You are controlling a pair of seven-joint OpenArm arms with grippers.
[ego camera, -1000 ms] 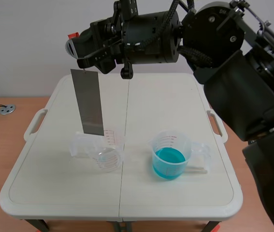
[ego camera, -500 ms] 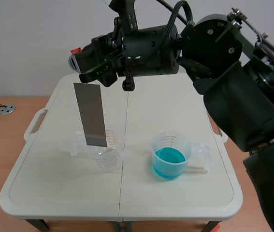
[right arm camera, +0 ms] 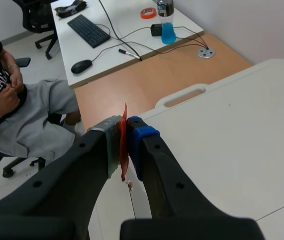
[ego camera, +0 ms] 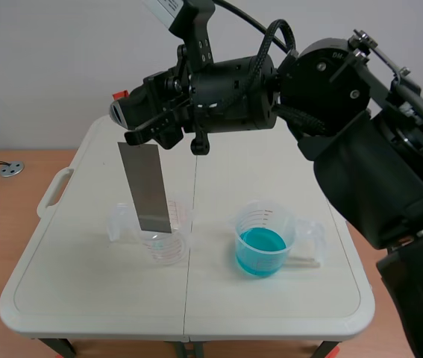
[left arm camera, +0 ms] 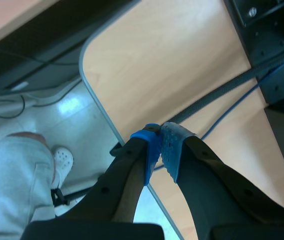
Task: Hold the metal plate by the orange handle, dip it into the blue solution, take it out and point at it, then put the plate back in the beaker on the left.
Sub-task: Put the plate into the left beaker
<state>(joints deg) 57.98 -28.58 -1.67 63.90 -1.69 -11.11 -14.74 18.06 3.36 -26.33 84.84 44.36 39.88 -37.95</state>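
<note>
My right gripper [ego camera: 127, 113] reaches in from the right, high above the table's left half, and is shut on the orange handle [ego camera: 120, 95]. The grey metal plate [ego camera: 146, 186] hangs from it, slightly tilted. Its lower end overlaps the mouth of the empty clear beaker [ego camera: 163, 239] on the left; I cannot tell whether it is inside. The beaker of blue solution [ego camera: 263, 242] stands to the right. In the right wrist view the orange handle [right arm camera: 123, 142] is pinched between the pads of the right gripper [right arm camera: 124, 131]. My left gripper [left arm camera: 161, 146] is shut on nothing, away from the table.
The white folding table [ego camera: 84, 298] has side handles and a seam down its middle. In the right wrist view a seated person [right arm camera: 16, 115] is beside a desk with a keyboard [right arm camera: 89, 30], a mouse and a bottle. The left wrist view shows a wooden surface and a person's leg.
The right gripper has carried the plate down and to the right, bringing its lower end further down at the left beaker's mouth.
</note>
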